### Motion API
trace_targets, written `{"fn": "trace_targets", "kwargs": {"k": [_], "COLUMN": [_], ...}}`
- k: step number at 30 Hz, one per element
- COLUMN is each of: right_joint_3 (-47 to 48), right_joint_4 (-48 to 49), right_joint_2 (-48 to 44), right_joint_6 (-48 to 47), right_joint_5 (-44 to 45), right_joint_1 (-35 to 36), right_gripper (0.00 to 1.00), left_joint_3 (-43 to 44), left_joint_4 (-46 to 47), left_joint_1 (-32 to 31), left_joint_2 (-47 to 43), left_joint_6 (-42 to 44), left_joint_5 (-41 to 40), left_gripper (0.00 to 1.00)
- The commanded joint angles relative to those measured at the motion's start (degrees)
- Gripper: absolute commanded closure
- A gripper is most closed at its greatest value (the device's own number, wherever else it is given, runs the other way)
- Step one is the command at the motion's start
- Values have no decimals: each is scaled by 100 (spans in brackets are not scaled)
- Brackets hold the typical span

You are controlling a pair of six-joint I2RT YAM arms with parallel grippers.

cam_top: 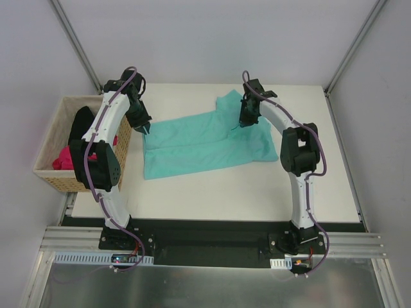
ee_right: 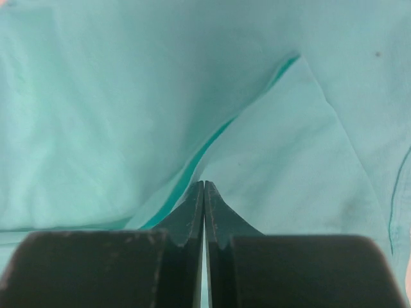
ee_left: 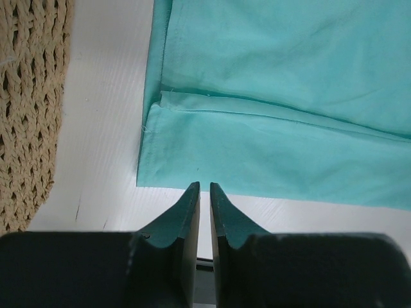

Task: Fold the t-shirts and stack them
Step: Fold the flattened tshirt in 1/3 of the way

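Teal t-shirt (cam_top: 205,144) lies spread on the bench (cam_top: 225,192). Left jaws, slightly apart, hover at its 10 o'clock corner; right jaws, together, seemingly pinch a fold toward 2 o'clock.

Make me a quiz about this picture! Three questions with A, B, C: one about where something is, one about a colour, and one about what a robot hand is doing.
1. Where is the basket?
A. At the left edge of the table.
B. Between the two arms.
C. At the table's right edge.

2. What colour is the t-shirt spread on the table?
A. Pink.
B. Black.
C. Teal.

3. The right gripper is:
A. Wide open.
B. Shut.
C. Clamped on the basket.

Answers:
1 A, the top view shows it at the far left.
2 C, the pink cloth and black cloth sit in the basket, not on the table.
3 B, its fingers touch in the wrist view.
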Motion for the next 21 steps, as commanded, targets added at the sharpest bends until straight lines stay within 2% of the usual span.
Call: {"fn": "trace_targets", "kwargs": {"k": [1, 7, 12, 14, 16, 21], "right_joint_3": [628, 402, -495, -970, -1408, -2201], "right_joint_4": [-126, -82, -21, -21, -12, 93], "right_joint_2": [213, -92, -909, -1330, -1691, -2281], "right_joint_6": [-89, -203, -116, -28, 121, 315], "right_joint_5": [-318, -329, 111, 235, 278, 419], "right_joint_1": [-63, -204, -406, -397, -380, -275], "right_gripper": [99, 98, 79, 77, 77, 93], "left_joint_3": [161, 3, -120, -164, -164, -287], "left_joint_4": [-183, -183, -140, -78, -52, 1], "left_joint_1": [75, 75, 66, 75, 66, 66], "left_joint_2": [-347, -461, -505, -505, -479, -426], "left_joint_6": [113, 61, 8, 16, 43, 104], "left_joint_5": [-101, -119, -66, -14, 13, 162], "left_gripper": [89, 89, 89, 89, 89, 89]}}
